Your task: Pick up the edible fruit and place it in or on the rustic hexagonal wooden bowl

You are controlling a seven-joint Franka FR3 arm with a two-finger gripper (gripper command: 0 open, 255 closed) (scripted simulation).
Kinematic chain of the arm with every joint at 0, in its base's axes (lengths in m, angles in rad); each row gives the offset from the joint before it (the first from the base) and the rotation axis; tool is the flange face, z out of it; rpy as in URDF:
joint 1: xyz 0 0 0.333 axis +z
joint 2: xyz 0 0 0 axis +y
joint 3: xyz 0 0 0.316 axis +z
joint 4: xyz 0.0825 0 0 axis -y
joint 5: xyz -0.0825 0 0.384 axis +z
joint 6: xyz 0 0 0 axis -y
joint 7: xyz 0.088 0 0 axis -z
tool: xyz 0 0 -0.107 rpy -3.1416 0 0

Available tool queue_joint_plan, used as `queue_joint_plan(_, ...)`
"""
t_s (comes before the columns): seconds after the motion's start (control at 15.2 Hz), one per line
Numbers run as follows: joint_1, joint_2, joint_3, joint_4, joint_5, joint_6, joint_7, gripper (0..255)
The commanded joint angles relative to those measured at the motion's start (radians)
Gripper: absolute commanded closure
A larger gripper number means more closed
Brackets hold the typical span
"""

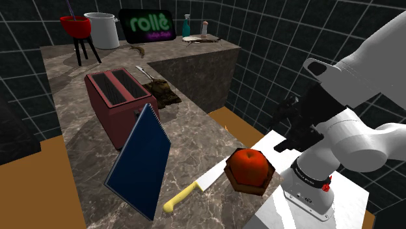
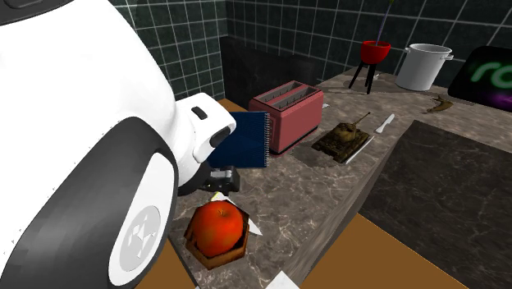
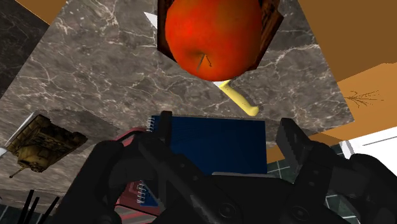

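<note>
The grey marble desk [image 1: 195, 123] carries a red toaster [image 1: 117, 104], with a blue spiral notebook [image 1: 138, 162] tilted beside it. At the desk edge nearest the stand, a brown hexagonal wooden bowl [image 1: 246, 189] holds the red apple [image 1: 250, 166]. The black pincer [image 3: 226, 130] hangs above, open and empty.

A glossy red apple [image 1: 249, 164] sits stem-up in a dark brown hexagonal wooden bowl [image 1: 246, 187], which rests flat near the marble bench's [image 1: 195, 123] edge.

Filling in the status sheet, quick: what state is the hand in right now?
Hand: open, holding nothing; the round red apple sits in the brown hexagonal wooden bowl.
</note>
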Motion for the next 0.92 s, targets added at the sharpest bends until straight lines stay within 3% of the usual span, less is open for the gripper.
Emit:
queue_joint_plan(0.0, 0.000, 0.000, 0.000, 0.000, 0.000, 0.000, 0.000, 0)
queue_joint_plan(0.33, -0.019, -0.020, -0.065, 0.113, -0.058, -0.132, 0.007, 0)
queue_joint_plan(0.86, -0.019, -0.020, -0.065, 0.113, -0.059, -0.132, 0.007, 0)
